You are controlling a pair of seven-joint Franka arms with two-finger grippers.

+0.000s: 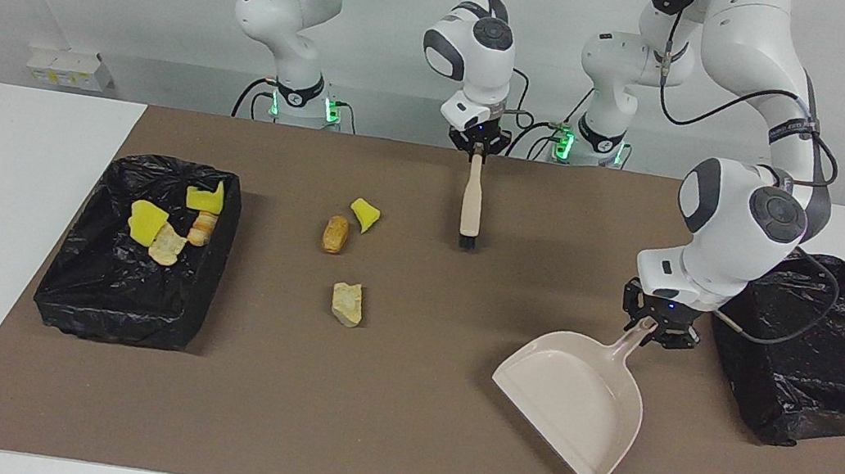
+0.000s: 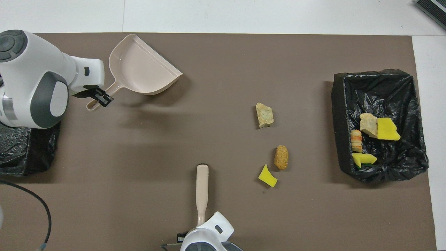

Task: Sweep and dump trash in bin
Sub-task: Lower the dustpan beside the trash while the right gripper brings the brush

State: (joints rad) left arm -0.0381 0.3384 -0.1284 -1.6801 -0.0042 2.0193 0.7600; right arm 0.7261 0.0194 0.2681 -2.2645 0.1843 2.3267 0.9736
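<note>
We see three pieces of trash loose on the desk: a tan rocky lump [image 1: 347, 303], an orange-brown bread-like piece [image 1: 335, 234] and a yellow sponge chunk [image 1: 364, 215] just beside it, nearer the robots. Four more pieces [image 1: 172, 222] already lie in the black-lined bin [image 1: 123, 311] at the right arm's end of the desk. What the coming sweep turns on, we judge, is that the loose pieces sit between that bin and the brush [image 1: 471, 205]. The brush hangs from the right claw [image 1: 478, 148], which is closed on the handle's end; its long axis runs away from the robots, bristles at the low end just over the desk. The right arm is much the nearer to the trash. The left claw [image 1: 656, 329] grips the dustpan [image 1: 574, 395] by its handle, well apart from the trash toward the left arm's end, beside a second black-lined bin [image 1: 819, 359]. In the overhead view the right claw is mostly cut off, and we cannot make out whether the bristles touch the desk.
</note>
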